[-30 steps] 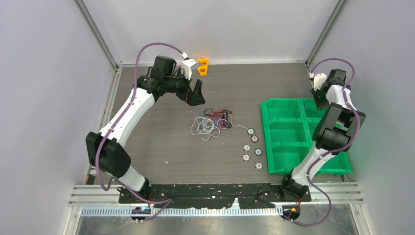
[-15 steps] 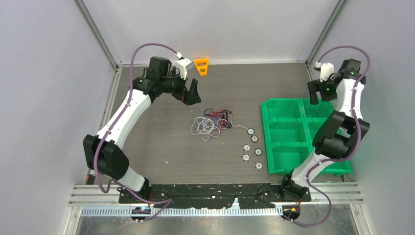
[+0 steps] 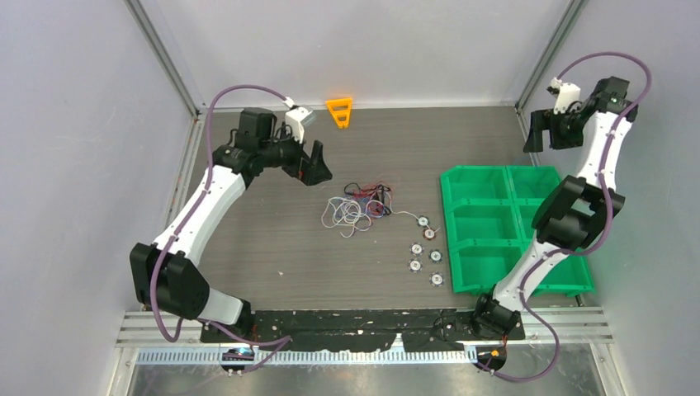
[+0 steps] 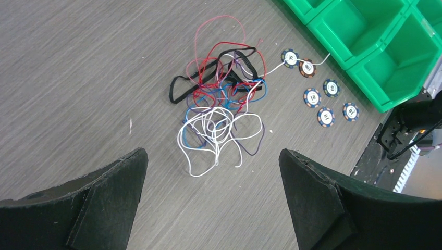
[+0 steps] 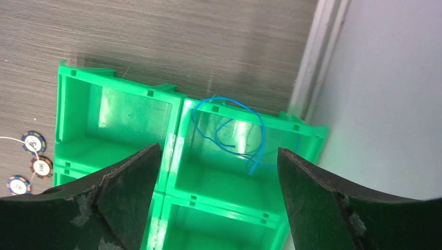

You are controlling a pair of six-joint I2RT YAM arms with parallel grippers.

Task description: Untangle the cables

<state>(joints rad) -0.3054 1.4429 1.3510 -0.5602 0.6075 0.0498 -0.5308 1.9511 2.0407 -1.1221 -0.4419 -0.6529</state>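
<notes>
The cables (image 4: 219, 104) lie in one messy clump in the middle of the table (image 3: 272, 247), well apart from both claws. The clump has white, red, blue, black and purple strands all looped over each other, so I cannot tell how many there are. One white strand runs out of the clump and touches the nearest of the little round chips (image 4: 290, 58). There are six chips, lying flat close together between the clump and the green bins (image 3: 475, 216). One more cable, a thin blue cable (image 5: 229, 133), is away from the clump. It lies curled in the bin at the far right corner. The bins sit together in one block, with three down the left side, and the right arm hides part of the other side. One small orange thing (image 3: 339, 111) stands at the far edge of the table. There are two claws. The left claw (image 4: 212, 156) is spread wide, holds nothing and touches nothing. It hangs in the air beside the clump, on its far left side. The right claw (image 5: 219, 151) is spread wide too, with nothing in it. It is up high over the far right bin, and the blue cable is down below it.
</notes>
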